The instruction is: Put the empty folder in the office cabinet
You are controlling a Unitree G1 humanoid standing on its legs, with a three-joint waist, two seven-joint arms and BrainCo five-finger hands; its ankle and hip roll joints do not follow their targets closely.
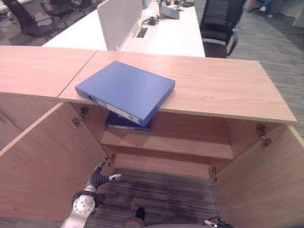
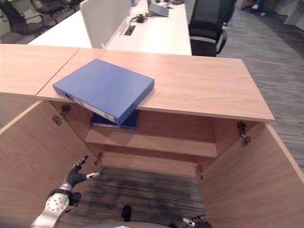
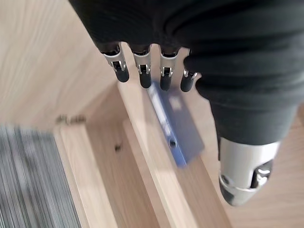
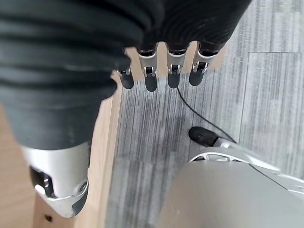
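Note:
A blue folder (image 1: 126, 90) lies flat on the wooden cabinet top (image 1: 223, 85), one corner hanging over the front edge. Under it, a second blue folder (image 1: 127, 122) lies on the upper shelf (image 1: 166, 142) inside the open cabinet. My left hand (image 1: 97, 179) is low at the left, beside the open left door (image 1: 38, 161), fingers straight and holding nothing. Past its fingers (image 3: 142, 71), the left wrist view shows a blue folder's spine (image 3: 178, 133). My right hand (image 4: 149, 71) hangs open over the carpet next to a door's edge.
The right door (image 1: 261, 175) stands open too. Behind the cabinet is a white desk (image 1: 161, 33) with a divider panel (image 1: 118, 19), and black office chairs (image 1: 218, 23) stand around it. Grey carpet (image 1: 161, 194) lies in front of the cabinet.

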